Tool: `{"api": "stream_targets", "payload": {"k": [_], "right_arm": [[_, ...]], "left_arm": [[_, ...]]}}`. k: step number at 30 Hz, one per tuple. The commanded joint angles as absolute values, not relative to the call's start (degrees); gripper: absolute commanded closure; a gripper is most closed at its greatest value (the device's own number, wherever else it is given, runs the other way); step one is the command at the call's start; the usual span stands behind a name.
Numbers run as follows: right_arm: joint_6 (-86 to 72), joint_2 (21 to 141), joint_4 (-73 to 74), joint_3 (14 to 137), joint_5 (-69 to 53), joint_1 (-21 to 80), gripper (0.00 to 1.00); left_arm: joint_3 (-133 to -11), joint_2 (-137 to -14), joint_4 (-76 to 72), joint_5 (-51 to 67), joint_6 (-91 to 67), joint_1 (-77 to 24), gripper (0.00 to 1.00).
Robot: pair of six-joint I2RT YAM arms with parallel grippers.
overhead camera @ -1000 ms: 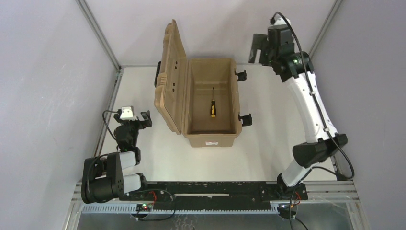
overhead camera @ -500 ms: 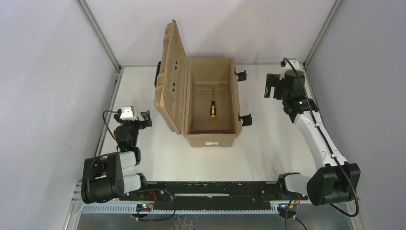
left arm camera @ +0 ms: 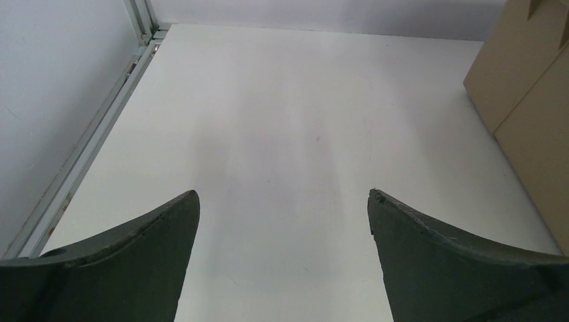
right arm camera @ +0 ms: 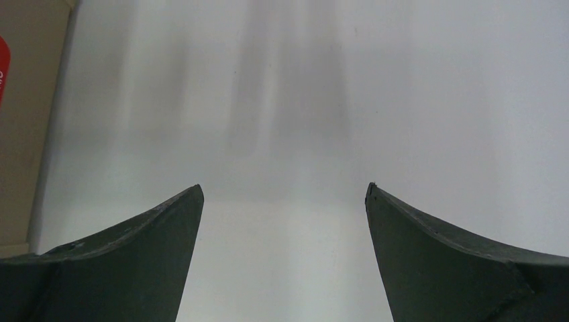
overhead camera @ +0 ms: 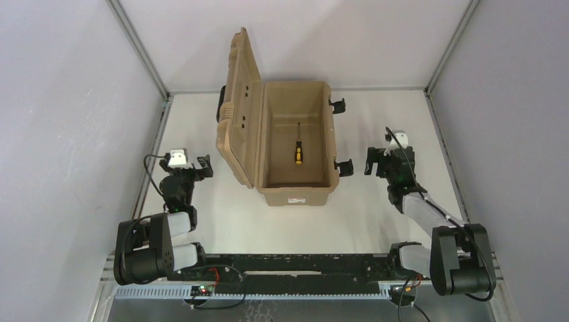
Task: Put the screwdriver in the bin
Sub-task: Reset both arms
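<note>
The screwdriver point(overhead camera: 298, 149), with a yellow-and-black handle and thin dark shaft, lies on the floor inside the tan bin point(overhead camera: 296, 190), whose ribbed lid point(overhead camera: 239, 111) stands open to the left. My left gripper point(overhead camera: 190, 163) is open and empty at the left of the table, apart from the bin; its wrist view shows its open gripper point(left arm camera: 284, 196) over bare table and the bin's side point(left arm camera: 530, 87) at the right. My right gripper point(overhead camera: 382, 161) is open and empty, low to the right of the bin; in its wrist view the gripper point(right arm camera: 284, 189) is over bare table.
Black latches point(overhead camera: 344, 167) stick out of the bin's right side toward my right gripper. A metal rail point(overhead camera: 151, 161) runs along the table's left edge and grey walls close in the table on three sides. A strip of the bin point(right arm camera: 27, 121) shows at the right wrist view's left edge.
My right arm has folded down and drawn back from high at the far right to a low pose right of the bin. The left arm, bin and screwdriver have not moved.
</note>
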State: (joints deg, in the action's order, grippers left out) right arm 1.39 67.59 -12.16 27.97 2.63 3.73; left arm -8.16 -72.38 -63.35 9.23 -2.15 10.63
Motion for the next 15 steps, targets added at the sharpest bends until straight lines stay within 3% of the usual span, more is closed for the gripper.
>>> {"api": "stream_targets", "payload": {"k": [1, 15], "right_arm": [[0.3, 66.6, -33.7, 21.2, 2.7, 3.0, 0.01], [-0.3, 75.4, -50.5, 16.2, 2.6, 1.5, 0.01]], "left_arm": [[-7.1, -72.5, -69.1, 9.3, -2.6, 10.4, 0.0], [-7.1, -72.5, -69.1, 9.3, -2.6, 10.4, 0.0]]}}
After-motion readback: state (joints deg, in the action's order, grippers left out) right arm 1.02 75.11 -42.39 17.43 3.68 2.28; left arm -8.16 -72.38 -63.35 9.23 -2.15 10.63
